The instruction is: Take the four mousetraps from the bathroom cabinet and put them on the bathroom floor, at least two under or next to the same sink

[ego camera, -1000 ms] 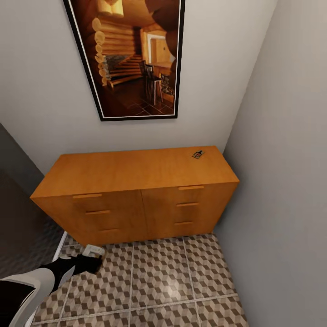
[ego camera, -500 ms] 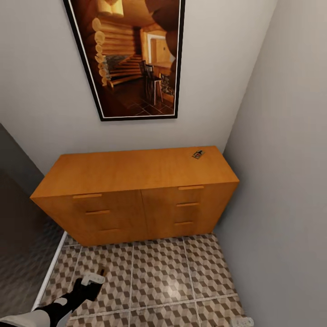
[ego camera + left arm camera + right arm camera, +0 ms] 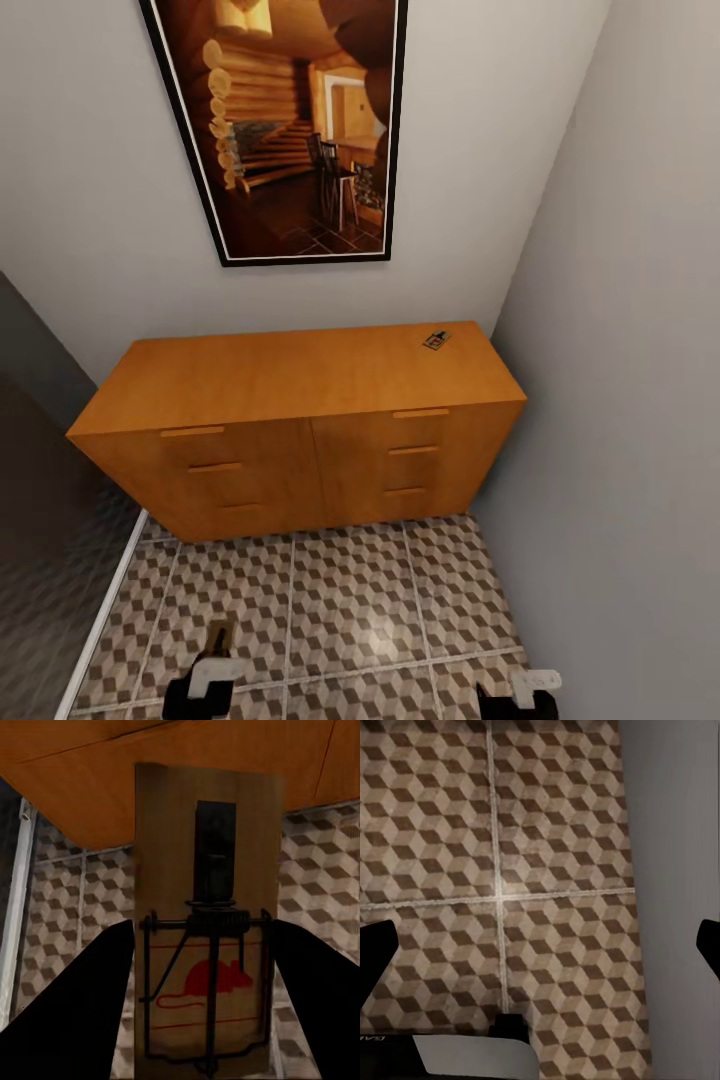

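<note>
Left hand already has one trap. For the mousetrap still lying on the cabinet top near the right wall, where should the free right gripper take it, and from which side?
The mousetrap lies flat near the cabinet's back right corner, close to the wall. I'd bring the open right gripper down from above and pinch the plate across its two long edges, clear of the wire parts. A side approach looks cramped; its detail is too small to judge.

Narrow nook with plain grey walls [image 3: 620, 300]. A big framed log-cabin interior picture [image 3: 290, 130] hangs right above the orange-brown drawer unit; in front of the unit, glossy cube-pattern tiles catch a light glare.
</note>
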Controlling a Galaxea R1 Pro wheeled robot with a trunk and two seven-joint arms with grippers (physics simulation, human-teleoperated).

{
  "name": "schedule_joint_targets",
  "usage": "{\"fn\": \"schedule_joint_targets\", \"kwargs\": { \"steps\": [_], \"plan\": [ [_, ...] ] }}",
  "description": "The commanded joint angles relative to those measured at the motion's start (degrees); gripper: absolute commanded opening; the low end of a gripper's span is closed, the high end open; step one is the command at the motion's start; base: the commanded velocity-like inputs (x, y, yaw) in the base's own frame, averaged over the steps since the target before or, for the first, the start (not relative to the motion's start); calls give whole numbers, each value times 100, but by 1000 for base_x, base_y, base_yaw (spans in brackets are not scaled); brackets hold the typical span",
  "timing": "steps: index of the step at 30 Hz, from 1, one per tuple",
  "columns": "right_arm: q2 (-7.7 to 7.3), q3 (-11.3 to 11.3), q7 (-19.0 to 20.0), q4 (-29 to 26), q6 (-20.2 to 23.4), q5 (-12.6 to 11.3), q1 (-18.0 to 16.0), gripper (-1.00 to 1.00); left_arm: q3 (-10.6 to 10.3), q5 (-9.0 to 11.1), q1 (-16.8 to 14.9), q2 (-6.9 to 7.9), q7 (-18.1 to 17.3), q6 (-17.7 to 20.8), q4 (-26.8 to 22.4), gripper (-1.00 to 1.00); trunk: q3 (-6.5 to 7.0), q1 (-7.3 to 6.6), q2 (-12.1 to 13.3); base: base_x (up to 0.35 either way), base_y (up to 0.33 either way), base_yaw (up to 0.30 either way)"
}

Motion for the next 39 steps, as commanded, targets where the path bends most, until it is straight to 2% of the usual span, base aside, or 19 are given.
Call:
{"fn": "schedule_joint_targets", "kwargs": {
  "steps": [1, 4, 9, 18, 39],
  "plan": [
    [-6, 49, -33, -33, 25, -50, -4, 100, -47, 50, 1, -30, 124, -108, 21, -100, -9, 3, -10, 0, 0, 0],
    [-9, 49, -40, -204, 287, -49, -9, 100, -47, 57, 27, -97, 407, -295, 13, -100, -9, 3, -10, 0, 0, 0],
    [-12, 54, -30, -425, 447, -48, -10, 100, -41, 66, 40, -108, 518, -374, 10, -100, -9, 3, -10, 0, 0, 0],
    [-3, 74, 9, -485, 276, -35, -11, 100, -30, 76, 43, -49, 546, -397, 8, -100, -9, 3, -10, 0, 0, 0],
    [1, 75, 10, -435, 199, -38, -10, 100, -30, 77, 43, -54, 523, -373, 9, -100, -9, 3, -10, -11, 9, 0]
  ]
}}
